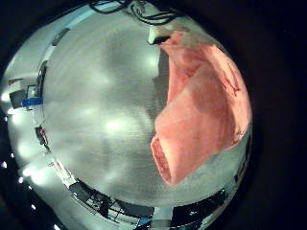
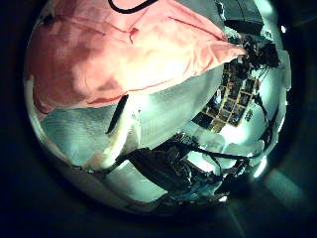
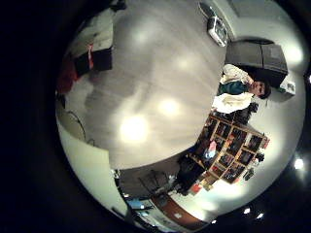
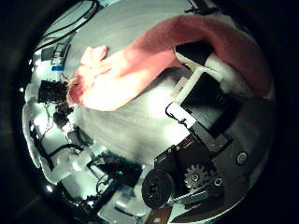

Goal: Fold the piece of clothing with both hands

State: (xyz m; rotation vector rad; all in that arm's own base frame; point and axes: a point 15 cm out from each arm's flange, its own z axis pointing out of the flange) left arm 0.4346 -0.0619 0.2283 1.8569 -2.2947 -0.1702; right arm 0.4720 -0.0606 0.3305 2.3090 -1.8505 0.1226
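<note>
- Lying on the grey table (image 1: 96,105), pink clothing (image 1: 201,101) sits bunched lengthwise, one end rolled.
- Right hand (image 4: 210,79): fingers curled onto the cloth's edge, clamped on it.
- Left hand: close over the cloth; its fingers are visible at the cloth's edge.

The garment (image 1: 201,105) was a piece of soft cloth, rumpled and partly doubled over, lying on the table (image 1: 96,105).

Colours on the table
Garment (image 1: 201,105): plain salmon pink, no pattern. Table (image 1: 96,105): pale grey. Right hand (image 4: 201,89): black and white.
</note>
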